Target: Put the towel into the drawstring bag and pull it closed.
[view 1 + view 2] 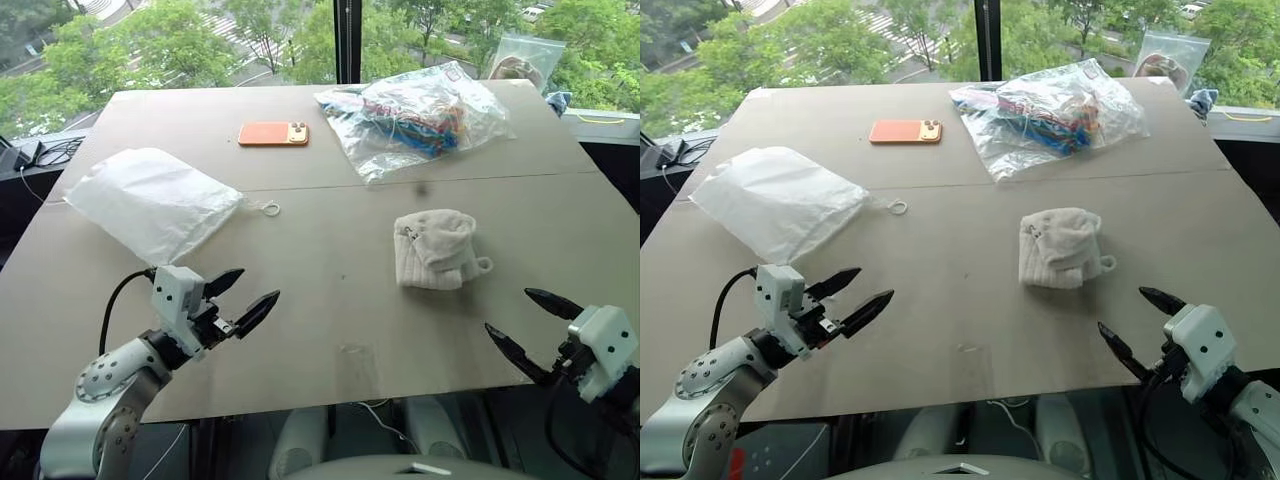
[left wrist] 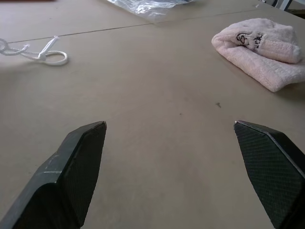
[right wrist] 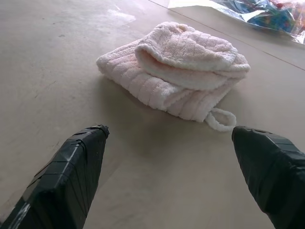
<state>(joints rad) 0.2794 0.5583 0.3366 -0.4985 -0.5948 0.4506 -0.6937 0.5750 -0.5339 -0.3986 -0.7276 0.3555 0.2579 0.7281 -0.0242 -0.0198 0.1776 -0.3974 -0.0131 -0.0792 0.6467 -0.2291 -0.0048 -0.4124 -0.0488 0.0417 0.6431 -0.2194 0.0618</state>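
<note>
Ribbed terry-cloth towel (image 3: 176, 71), matt table (image 1: 330, 300)

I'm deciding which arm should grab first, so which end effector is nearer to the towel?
Right. The right end effector sits open just below and right of the towel; the left end effector, also open, is across the table, nearer the drawstring bag.

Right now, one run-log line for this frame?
stage: not started | left pincer: open, empty | right pincer: open, empty | towel: folded on table, untouched | drawstring bag: flat, left side
</note>
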